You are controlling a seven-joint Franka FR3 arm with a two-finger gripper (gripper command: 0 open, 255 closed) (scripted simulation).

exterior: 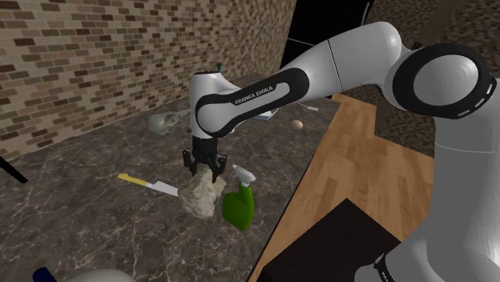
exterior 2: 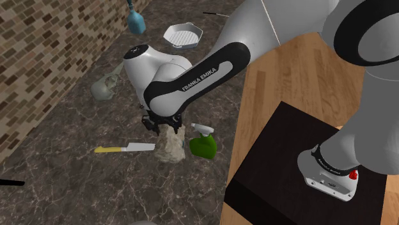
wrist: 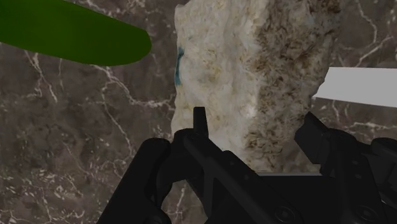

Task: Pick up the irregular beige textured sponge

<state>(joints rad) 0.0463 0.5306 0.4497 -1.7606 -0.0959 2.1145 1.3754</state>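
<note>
Shows a black gripper (exterior: pixel 205 167) pointing straight down over a dark marbled counter (exterior: pixel 80 208). Stands wide open, one finger at either side of the upper end of a lumpy beige sponge (wrist: pixel 254 63). Has nothing lifted. Places the sponge upright on the counter, directly beneath the gripper. Sets a green spray bottle (exterior: pixel 239 204) just beside the sponge, toward the shoulder view's right. Lays a yellow-handled knife (exterior 2: pixel 125 147) flat on the other side, blade tip near the sponge.

Spray bottle (exterior: pixel 238 207) just beside sponge (exterior: pixel 200 196)
</note>
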